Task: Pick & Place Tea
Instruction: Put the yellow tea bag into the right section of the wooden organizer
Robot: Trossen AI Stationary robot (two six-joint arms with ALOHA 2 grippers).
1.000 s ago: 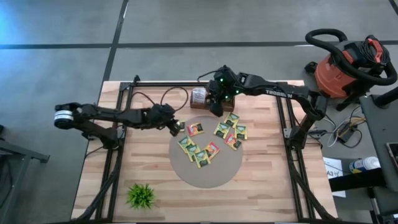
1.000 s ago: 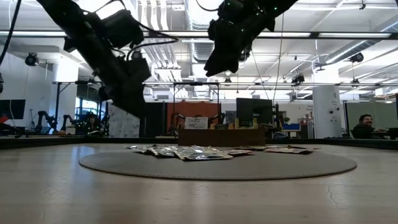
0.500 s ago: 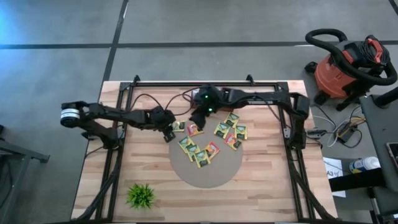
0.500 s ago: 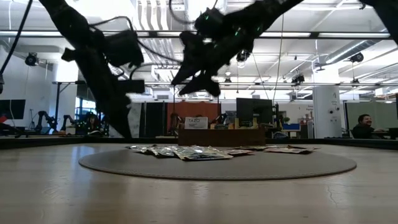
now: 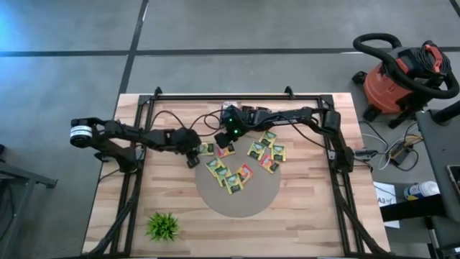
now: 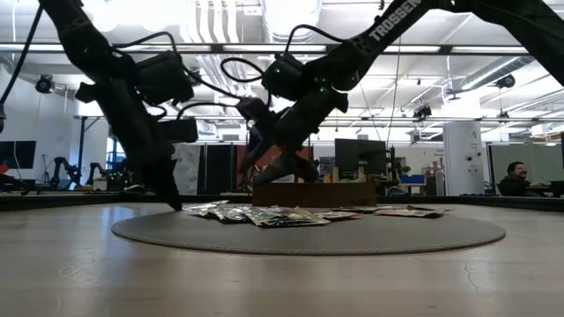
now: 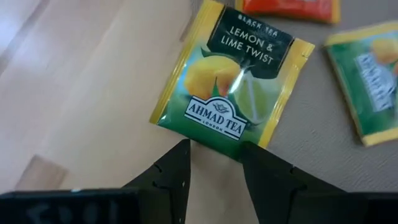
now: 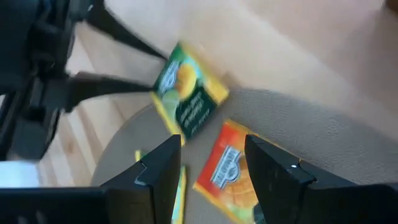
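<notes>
Left wrist view shows the left tool low over the worktop, its two dark fingers apart with nothing between them, their tips just at the near edge of a yellow-green sachet printed "Lemon & Lime Twist". That sachet lies flat, half on the bare wood and half on the round grey mat. An orange sachet lies just past it, and another green one lies to one side.

Seen from the right wrist, the right tool hangs above the same corner of the mat, fingers apart and empty, over an orange sachet and the lemon-lime one, with the left arm's fingers reaching in from the far side.

From above, both tools meet at the mat's upper-left rim: the left tool from the left, the right tool from the back. The rest of the tea lies scattered over the mat's upper half. A small green plant stands near the worktop's front left corner, and a red shop vacuum sits on the floor at the right.
</notes>
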